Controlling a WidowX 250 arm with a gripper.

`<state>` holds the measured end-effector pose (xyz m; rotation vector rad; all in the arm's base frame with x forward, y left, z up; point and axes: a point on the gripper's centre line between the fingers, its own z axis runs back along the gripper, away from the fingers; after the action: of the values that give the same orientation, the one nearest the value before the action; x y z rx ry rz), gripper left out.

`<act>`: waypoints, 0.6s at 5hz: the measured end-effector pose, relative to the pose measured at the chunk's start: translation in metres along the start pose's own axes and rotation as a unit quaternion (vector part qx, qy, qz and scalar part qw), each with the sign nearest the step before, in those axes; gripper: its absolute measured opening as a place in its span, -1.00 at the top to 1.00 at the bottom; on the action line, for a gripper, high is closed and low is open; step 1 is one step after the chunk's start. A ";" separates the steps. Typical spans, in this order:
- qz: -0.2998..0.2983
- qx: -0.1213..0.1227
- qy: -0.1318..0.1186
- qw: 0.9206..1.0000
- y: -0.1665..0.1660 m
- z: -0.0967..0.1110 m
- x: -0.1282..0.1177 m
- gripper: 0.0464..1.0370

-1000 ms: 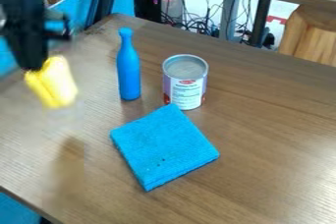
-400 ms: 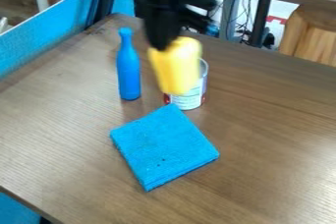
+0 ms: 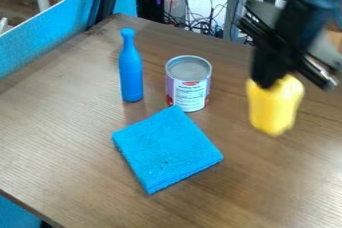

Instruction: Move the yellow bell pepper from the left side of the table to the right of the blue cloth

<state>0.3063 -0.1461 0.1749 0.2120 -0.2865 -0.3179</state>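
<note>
As the can (image 3: 189,89) stands upright on the table (image 3: 67,137), my claw (image 3: 268,79) hangs to its right in the camera view, clenched on a blurred yellow object (image 3: 274,107). I hold that object by its upper end, well apart from the can, with brown wood showing between them. Left of the can, a narrower strip of wood separates it from the upright blue bottle (image 3: 131,69). Nearer the camera than the can lies the folded blue cloth (image 3: 167,149), one corner at the can's base; I cannot tell whether they touch. Beyond the can, the table's far edge slants down rightward, with cables (image 3: 200,21) behind it; far left of it stands a blue panel (image 3: 57,37).
</note>
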 end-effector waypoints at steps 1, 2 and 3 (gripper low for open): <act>-0.038 0.000 -0.001 0.999 -0.049 -0.021 0.015 0.88; -0.089 0.015 -0.007 0.996 -0.093 -0.039 0.019 0.88; -0.122 0.056 -0.022 0.991 -0.110 -0.040 0.019 0.88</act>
<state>0.3053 -0.2484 0.1146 0.3533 -0.3226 -0.5499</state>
